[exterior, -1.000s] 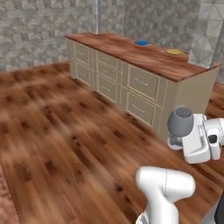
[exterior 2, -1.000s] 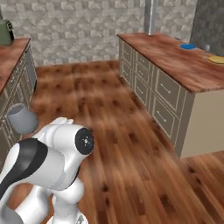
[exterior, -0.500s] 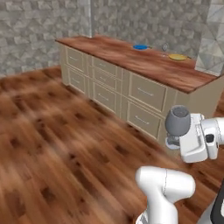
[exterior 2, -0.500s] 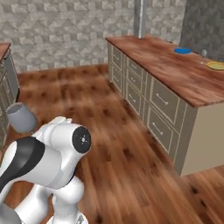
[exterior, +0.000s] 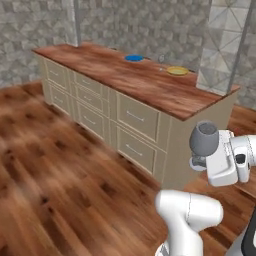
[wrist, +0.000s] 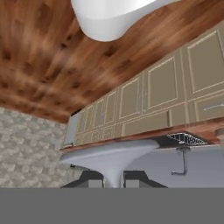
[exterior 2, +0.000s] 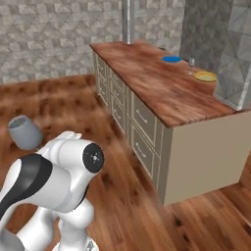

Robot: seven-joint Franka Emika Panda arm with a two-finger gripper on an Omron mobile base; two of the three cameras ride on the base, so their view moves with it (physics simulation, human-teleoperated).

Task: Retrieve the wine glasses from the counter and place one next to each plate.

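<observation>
Gripper (wrist: pixel 113 177) closed on wine glass (exterior: pixel 204 139) at the stem, foot (wrist: pixel 109 156) close to the lens; grey translucent rounded bowl, carried in the air off the near end of the counter (exterior: pixel 150 85). Second glass (exterior 2: pixel 191 62), tiny, stands between blue plate (exterior: pixel 134 58) and yellow-rimmed plate (exterior: pixel 177 71) toward the counter's far end.
</observation>
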